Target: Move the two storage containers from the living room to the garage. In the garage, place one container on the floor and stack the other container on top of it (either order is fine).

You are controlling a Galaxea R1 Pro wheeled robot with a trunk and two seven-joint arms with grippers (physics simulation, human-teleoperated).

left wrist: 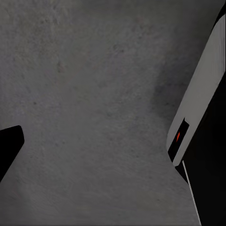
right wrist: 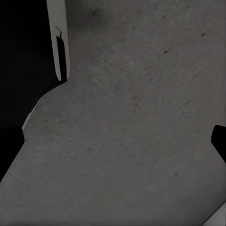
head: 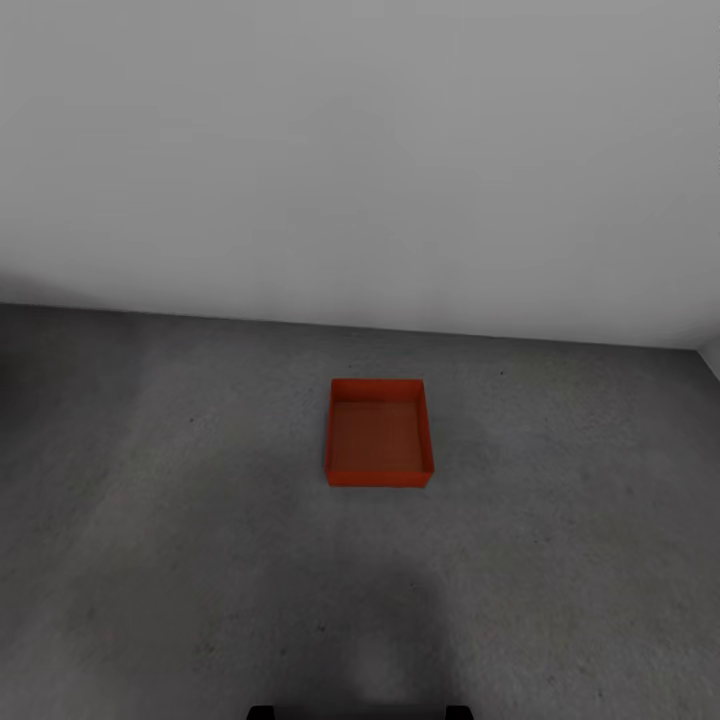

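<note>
One orange-red open-top storage container (head: 378, 445) sits empty on the dark grey concrete floor (head: 170, 520) of the garage, a short way out from the grey-white wall (head: 360, 150), straight ahead of me. In the left wrist view my left gripper (left wrist: 113, 155) hangs over bare floor (left wrist: 94, 94), with a dark fingertip (left wrist: 9, 148) far out at the frame's edge. My right gripper (right wrist: 117, 150) also hangs over bare floor (right wrist: 132, 117), its dark fingertips (right wrist: 220, 141) spread wide with nothing between them.
The wall meets the floor just behind the container, and a corner shows at the far right (head: 708, 355). My own white and black body (left wrist: 197, 108) stands close beside each gripper. My base's edge (head: 360, 712) is at the bottom of the head view.
</note>
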